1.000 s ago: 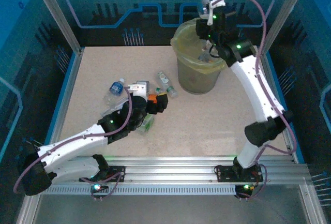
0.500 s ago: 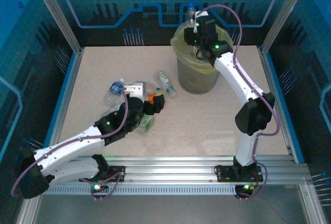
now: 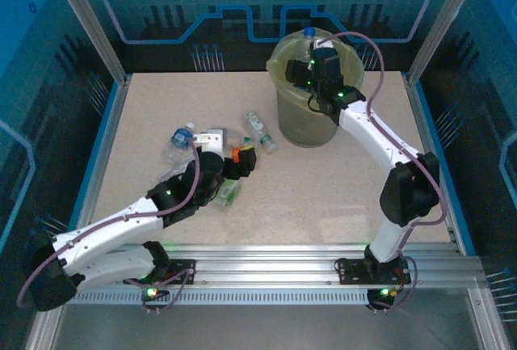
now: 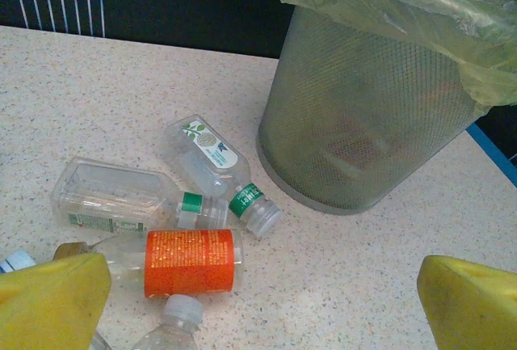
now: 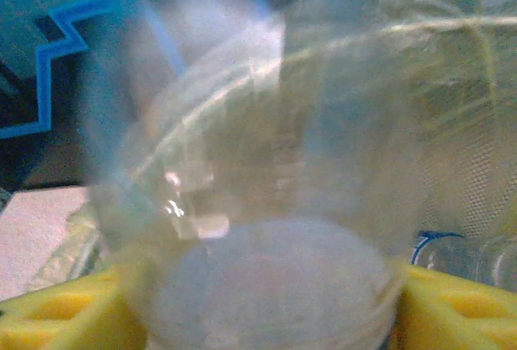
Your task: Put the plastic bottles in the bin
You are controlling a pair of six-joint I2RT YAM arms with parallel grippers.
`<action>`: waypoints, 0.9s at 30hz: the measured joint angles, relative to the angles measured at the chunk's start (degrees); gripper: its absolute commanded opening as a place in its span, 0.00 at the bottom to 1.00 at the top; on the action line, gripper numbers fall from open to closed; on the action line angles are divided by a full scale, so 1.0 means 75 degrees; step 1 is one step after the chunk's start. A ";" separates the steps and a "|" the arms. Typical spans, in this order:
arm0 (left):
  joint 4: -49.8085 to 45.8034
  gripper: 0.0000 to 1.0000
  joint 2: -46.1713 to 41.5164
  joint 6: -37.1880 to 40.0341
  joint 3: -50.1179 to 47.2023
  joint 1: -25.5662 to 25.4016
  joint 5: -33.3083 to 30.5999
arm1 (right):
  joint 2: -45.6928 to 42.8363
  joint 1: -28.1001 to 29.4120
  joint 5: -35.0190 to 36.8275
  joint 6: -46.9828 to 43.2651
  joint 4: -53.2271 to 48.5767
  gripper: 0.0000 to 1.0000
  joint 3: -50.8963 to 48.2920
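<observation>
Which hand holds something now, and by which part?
Left hand open, empty. The base of a clear bottle sits in the right hand, too blurred to tell whether gripped.

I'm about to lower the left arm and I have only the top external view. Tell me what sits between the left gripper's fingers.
Observer: In the left wrist view the left gripper is open and empty, with bottles on the table below in view between its yellow fingers. An orange-labelled bottle lies on its side close beside one of them.
Operator: Now report on the right arm's bottle.
Observer: In the right wrist view the right gripper has a clear bottle between its fingers, base nearest the camera. It is too blurred to tell whether it is gripped.
Operator: Say what is beyond it.
Observer: The mesh bin with its yellow-green bag, and another bottle lying inside.
</observation>
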 measured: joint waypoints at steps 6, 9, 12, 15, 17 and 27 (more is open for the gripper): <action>-0.0015 0.99 0.0006 0.0058 0.0000 0.0000 0.0000 | -0.0420 0.0000 0.0265 0.0076 0.0108 0.87 -0.0373; -0.0079 0.99 0.0009 0.0114 0.0000 0.0009 0.0003 | -0.0612 0.0000 0.0446 0.0073 0.0102 0.89 -0.0504; -0.0143 0.99 0.0032 0.0184 0.0000 0.0026 0.0012 | -0.0816 -0.0017 0.0624 0.0079 0.0050 0.98 -0.0557; -0.0233 0.99 0.0087 0.0201 0.0000 0.0111 0.0090 | -0.1032 -0.0061 0.0819 0.0099 -0.0146 1.00 -0.0557; -0.0326 0.99 0.0122 0.0201 0.0003 0.0207 0.0216 | -0.1160 -0.0108 0.0921 0.0128 -0.0385 1.00 -0.0548; -0.1909 0.99 0.0539 0.0172 0.0615 0.1105 0.1807 | -0.1679 -0.0318 0.1332 0.0653 -0.2722 1.00 -0.0026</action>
